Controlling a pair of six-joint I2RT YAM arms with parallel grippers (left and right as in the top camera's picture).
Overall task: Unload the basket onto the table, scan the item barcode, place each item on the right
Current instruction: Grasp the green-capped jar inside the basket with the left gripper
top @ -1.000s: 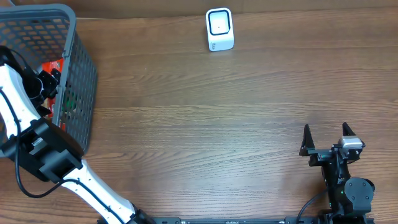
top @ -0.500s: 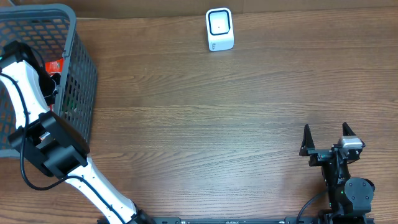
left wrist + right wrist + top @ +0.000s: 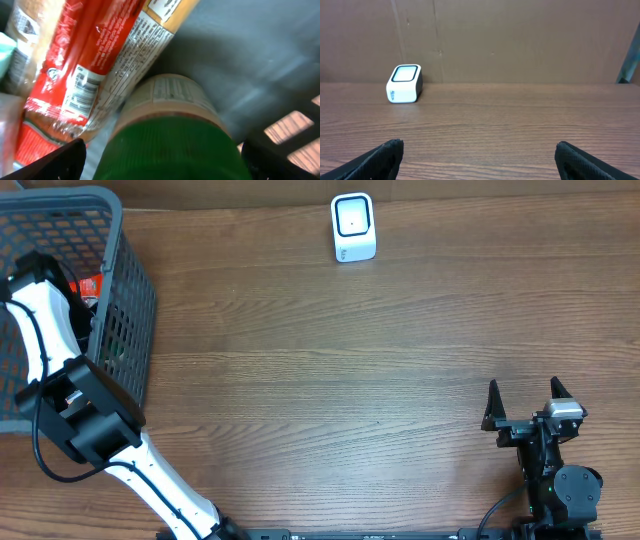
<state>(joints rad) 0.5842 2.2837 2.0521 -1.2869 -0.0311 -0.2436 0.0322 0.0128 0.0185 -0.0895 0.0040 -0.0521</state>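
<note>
The brown wooden table [image 3: 330, 380] carries a grey mesh basket [image 3: 135, 310] at 10 o'clock, and from overhead a red packet shows inside it. Only the wrist view shows the left gripper [image 3: 172, 160] spread astride a green-lidded jar [image 3: 170, 125]; whether it touches the jar is unclear. A red wrapped packet [image 3: 85, 60] lies beside the jar. The right gripper [image 3: 523, 388] is spread at 5 o'clock. The small white barcode scanner [image 3: 353, 227] stands at 12.

Print on the red packet [image 3: 75, 65] and jar [image 3: 172, 102] is unreadable.
</note>
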